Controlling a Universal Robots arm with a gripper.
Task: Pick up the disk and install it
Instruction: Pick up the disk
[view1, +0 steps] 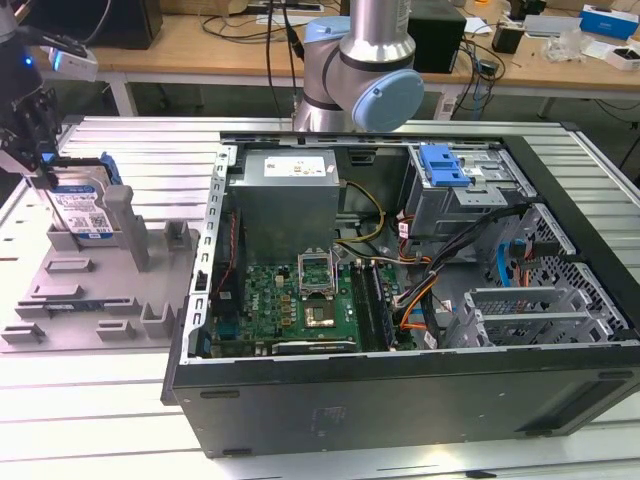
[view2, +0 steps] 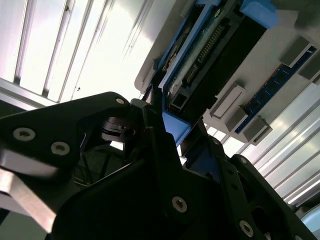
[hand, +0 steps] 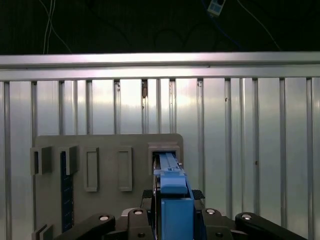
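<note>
Gripper (view1: 42, 168) at upper left of the exterior view, over the grey fixture (view1: 100, 300) lying on the slatted table (view1: 80, 420), left of the open computer case (view1: 400, 400). The disk (view1: 82, 212) stands on edge in 1 slot of that fixture, label toward the camera, a tall grey post (view1: 122, 220) just beside it. Both wrist views show the blue bracket (hand: 172, 187) between the jaws: they bear on its 2 sides and look to be pinching its top edge. Disk not yet out of the slot. Judgement: this is the pick, early in the task; nothing is installed, and the bay with the blue latch (view1: 443, 165) sits at upper right of the case. To do it well: keep the grip centred on the bracket, draw straight up along the slot so the disk neither binds on the walls nor catches the post, keep it upright, and clear the fixture fully before any sideways travel. The plastic bracket may flex or slip, so go slowly.
</note>
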